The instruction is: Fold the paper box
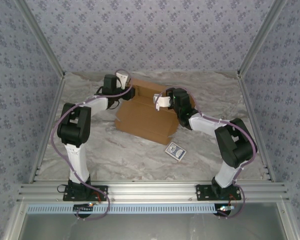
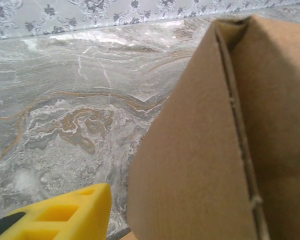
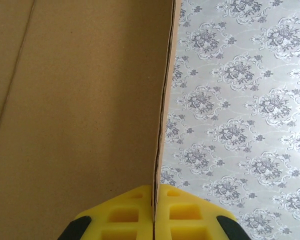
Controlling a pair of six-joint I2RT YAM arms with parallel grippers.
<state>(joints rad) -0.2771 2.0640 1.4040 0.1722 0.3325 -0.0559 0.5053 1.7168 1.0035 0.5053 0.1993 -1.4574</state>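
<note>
Looking down from above at the brown paper box (image 1: 145, 120), lying near the middle of the marble desk (image 1: 115, 155), partly folded, with some sides standing up. Seeing a small blue card (image 1: 175, 150) flat on the desk, just beside the near right corner of the box. Finding the left hand (image 1: 122, 85) at the far left corner of the box, and the right hand (image 3: 154, 217) reaching in over the far right side. Looking from the right wrist: two yellow fingers (image 3: 190, 217) squeezed tight together on a thin standing edge of the box, pinching it, with plain brown cardboard on the left and the flowery wall (image 3: 240, 125) on the right. So, right hand closed, holding the box by that edge. Looking from the left wrist: one yellow finger (image 2: 65, 215) low on the left, a tall brown flap of the box close beside it on the right, and a thin strip of desk showing between the two. Left hand about half open, most likely not gripping anything, with its other finger out of sight
</note>
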